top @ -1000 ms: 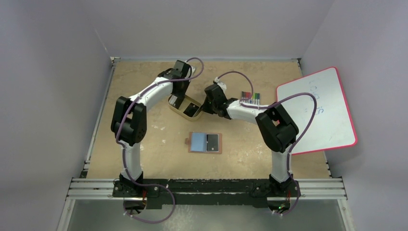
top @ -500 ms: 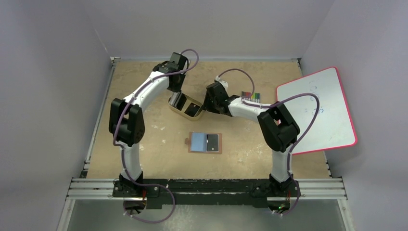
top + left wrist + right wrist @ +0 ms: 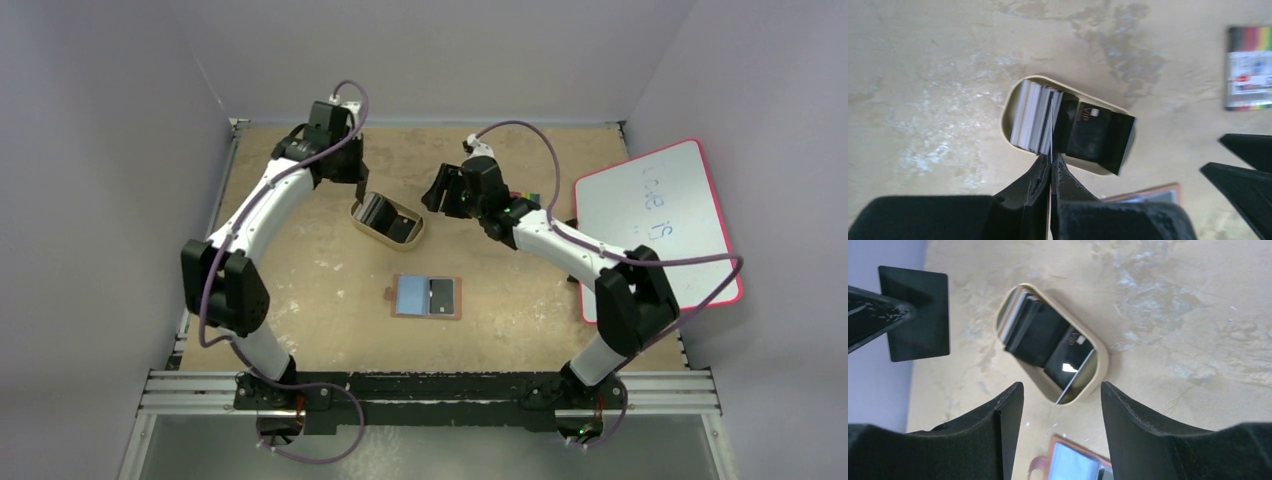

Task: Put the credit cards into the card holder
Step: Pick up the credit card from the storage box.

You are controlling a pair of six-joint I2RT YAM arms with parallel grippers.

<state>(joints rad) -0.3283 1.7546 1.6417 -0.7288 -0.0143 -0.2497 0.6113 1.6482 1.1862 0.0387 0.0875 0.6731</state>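
Note:
A tan oval tray (image 3: 360, 222) holds the credit cards: a grey-white stack on edge (image 3: 1034, 117) and dark cards leaning beside it (image 3: 1095, 137). My left gripper (image 3: 1052, 159) is shut on one black credit card (image 3: 918, 315), lifted above and behind the tray; its own wrist view shows this card only edge-on. My right gripper (image 3: 1062, 390) is open and empty, hovering right of the tray (image 3: 1100, 367). The brown card holder (image 3: 428, 297) lies open nearer the arms' bases, blue-grey inside, with one dark card in its right pocket.
A pack of coloured markers (image 3: 525, 197) lies right of my right gripper (image 3: 436, 195). A pink-framed whiteboard (image 3: 655, 230) covers the table's right side. Grey walls close in the back and both sides.
My left gripper has risen and drawn back-left from the tray with a card. My right gripper has opened partway and risen, almost straight up.

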